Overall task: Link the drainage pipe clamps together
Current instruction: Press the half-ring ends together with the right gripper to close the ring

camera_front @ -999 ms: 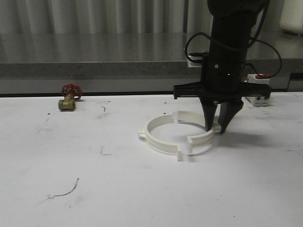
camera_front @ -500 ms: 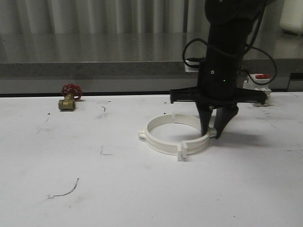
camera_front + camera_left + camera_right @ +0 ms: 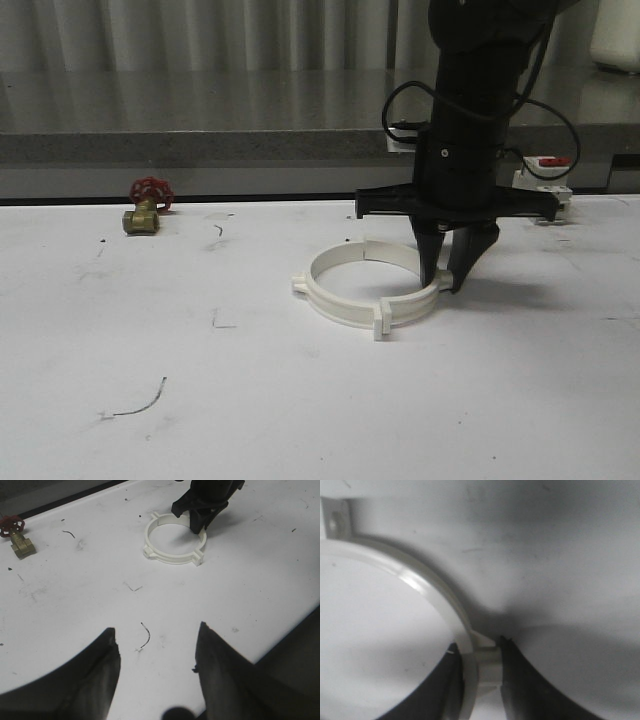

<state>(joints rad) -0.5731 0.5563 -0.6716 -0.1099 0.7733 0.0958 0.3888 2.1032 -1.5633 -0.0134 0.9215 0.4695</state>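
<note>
The two white drainage pipe clamps lie on the table as one ring, the left half point(image 3: 325, 297) and the right half point(image 3: 415, 303) meeting at the front tabs point(image 3: 380, 320) and the rear tabs point(image 3: 368, 245). My right gripper point(image 3: 444, 286) points straight down, shut on the right half's band at the ring's right side. In the right wrist view its fingers point(image 3: 520, 680) pinch a small block on the band point(image 3: 435, 595). My left gripper point(image 3: 157, 632) hangs open over bare table, well in front of the ring point(image 3: 165, 557).
A brass valve with a red handwheel point(image 3: 147, 205) sits at the back left. A white red-topped switch point(image 3: 545, 180) stands behind the right arm. A grey ledge point(image 3: 200, 145) runs along the back. The table's edge point(image 3: 295, 645) is near my left gripper.
My right gripper closed on the right clamp half and slid it left. The gap at the front tabs has closed, and the halves now form one ring.
</note>
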